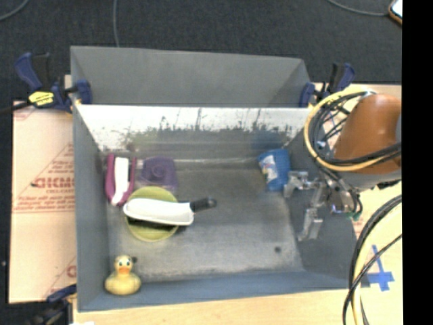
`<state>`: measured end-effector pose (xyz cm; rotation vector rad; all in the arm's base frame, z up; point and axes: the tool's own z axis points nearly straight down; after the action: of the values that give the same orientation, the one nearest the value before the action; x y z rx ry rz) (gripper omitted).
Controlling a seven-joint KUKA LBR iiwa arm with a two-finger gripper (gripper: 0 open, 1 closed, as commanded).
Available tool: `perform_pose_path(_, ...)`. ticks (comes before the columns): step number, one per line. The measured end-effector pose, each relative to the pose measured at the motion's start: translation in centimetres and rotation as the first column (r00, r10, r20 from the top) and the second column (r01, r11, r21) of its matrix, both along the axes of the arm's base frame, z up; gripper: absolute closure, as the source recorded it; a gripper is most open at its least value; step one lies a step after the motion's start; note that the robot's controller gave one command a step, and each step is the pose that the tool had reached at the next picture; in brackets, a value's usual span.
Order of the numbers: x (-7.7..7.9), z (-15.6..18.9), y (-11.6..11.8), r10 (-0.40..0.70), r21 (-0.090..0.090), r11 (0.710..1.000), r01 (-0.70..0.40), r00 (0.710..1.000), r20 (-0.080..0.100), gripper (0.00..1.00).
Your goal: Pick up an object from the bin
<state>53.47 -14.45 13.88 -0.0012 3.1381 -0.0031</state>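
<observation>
The two-finger gripper (302,206) hangs at the 3 o'clock side of the grey metal bin (223,252), its jaws spread with nothing between them. Nearest it, toward its 11 o'clock, lies a crumpled blue packet (274,168). At 9 o'clock a white black-handled brush (161,212) rests on a round green dish (150,229). A yellow rubber duck (122,276) sits at 7 o'clock.

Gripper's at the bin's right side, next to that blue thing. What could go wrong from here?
1. The gripper hangs close to the bin's right wall; going lower could scrape it.
2. The blue object lies near the back wall, so a grasp may shove it into the corner.
3. The white brush rests on the green dish; lifting one could drag the other.
</observation>
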Motion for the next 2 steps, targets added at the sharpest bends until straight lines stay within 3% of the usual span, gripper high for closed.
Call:
perform_pose_path(1, 6.6, -3.8, 1.2, -0.148, 0.004, 0.989, 0.148, 0.988, 0.03, 0.0)
perform_pose_path(2, 11.2, -1.6, 0.8, 0.174, -0.004, 0.985, -0.174, 0.985, 0.007, 0.0)
